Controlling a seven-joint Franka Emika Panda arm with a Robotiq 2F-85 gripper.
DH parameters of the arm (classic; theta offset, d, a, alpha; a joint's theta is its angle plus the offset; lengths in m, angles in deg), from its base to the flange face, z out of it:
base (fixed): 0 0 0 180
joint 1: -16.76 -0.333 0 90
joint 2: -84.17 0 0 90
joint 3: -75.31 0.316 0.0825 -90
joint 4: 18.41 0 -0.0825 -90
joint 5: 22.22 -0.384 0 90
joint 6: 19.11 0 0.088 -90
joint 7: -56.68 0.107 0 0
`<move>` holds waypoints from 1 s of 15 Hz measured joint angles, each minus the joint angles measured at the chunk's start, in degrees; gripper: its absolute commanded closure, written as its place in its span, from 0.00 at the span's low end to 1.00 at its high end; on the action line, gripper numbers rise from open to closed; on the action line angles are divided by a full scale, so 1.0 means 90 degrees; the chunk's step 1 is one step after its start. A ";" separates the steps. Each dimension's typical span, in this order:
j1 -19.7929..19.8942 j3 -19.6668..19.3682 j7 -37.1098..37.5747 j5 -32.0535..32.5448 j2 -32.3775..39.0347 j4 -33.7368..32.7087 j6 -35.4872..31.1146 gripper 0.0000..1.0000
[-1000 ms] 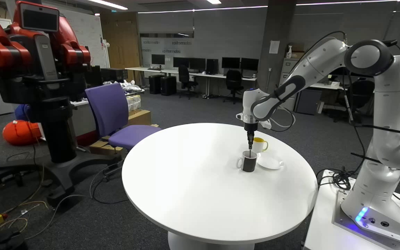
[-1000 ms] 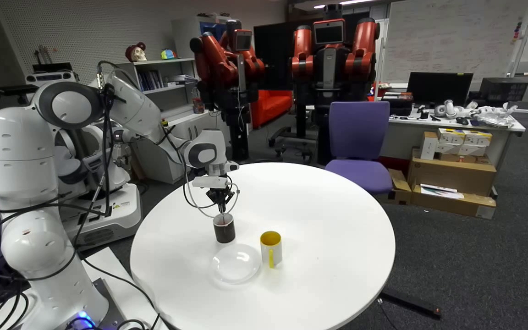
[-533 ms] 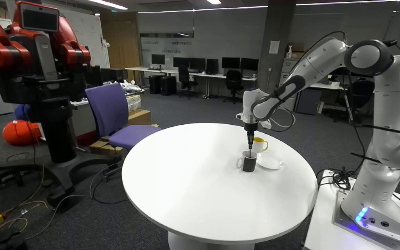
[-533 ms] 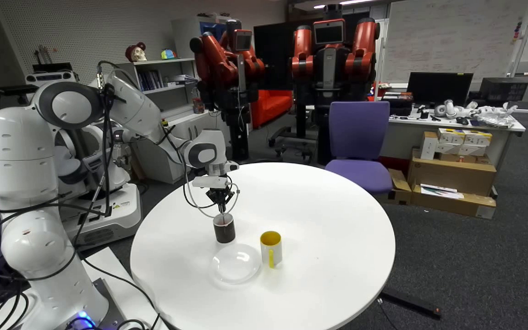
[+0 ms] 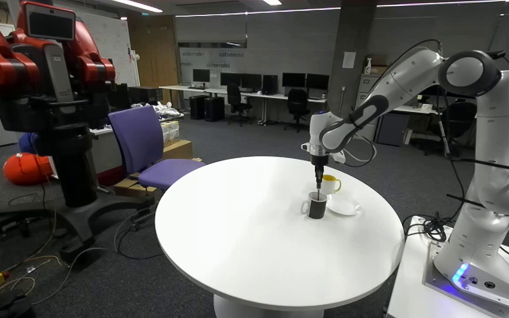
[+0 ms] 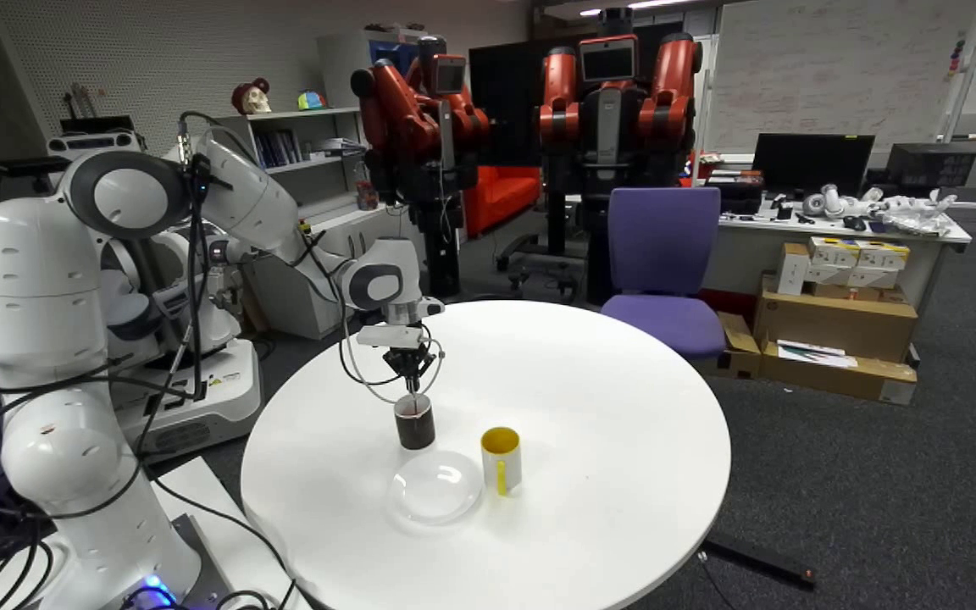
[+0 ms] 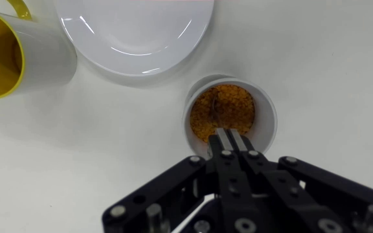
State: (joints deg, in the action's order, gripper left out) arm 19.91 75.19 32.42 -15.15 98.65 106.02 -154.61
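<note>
White table (image 5: 237, 247): dark mug (image 6: 416, 430) below the hand (image 7: 231, 130), which grips a thin utensil (image 5: 318, 193).

Dim back wall (image 5: 290, 46); ceiling light (image 5: 137, 5) glares (plate (image 7: 134, 35) glints too).

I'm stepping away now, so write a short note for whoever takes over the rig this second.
Gripper: shut on what looks like a spoon, over the dark mug.
Things: dark mug upright with orange bits inside; white plate close by, yellow-lined mug upright next to that, on the round table.
Done: the spoon reaches into the dark mug; depth unclear.
Left: spoon not yet let go or lifted clear.
</note>
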 measured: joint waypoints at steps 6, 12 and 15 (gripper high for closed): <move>0.0030 0.0000 -0.0001 -0.0196 -0.0012 -0.0043 0.0000 0.99; 0.0030 0.0022 -0.0012 -0.0399 -0.0010 -0.0055 0.0000 0.99; 0.0030 0.0022 -0.0012 -0.0442 -0.0003 -0.0076 0.0000 0.99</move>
State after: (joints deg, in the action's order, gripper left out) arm 20.18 75.39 32.31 -19.12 98.63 105.34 -154.61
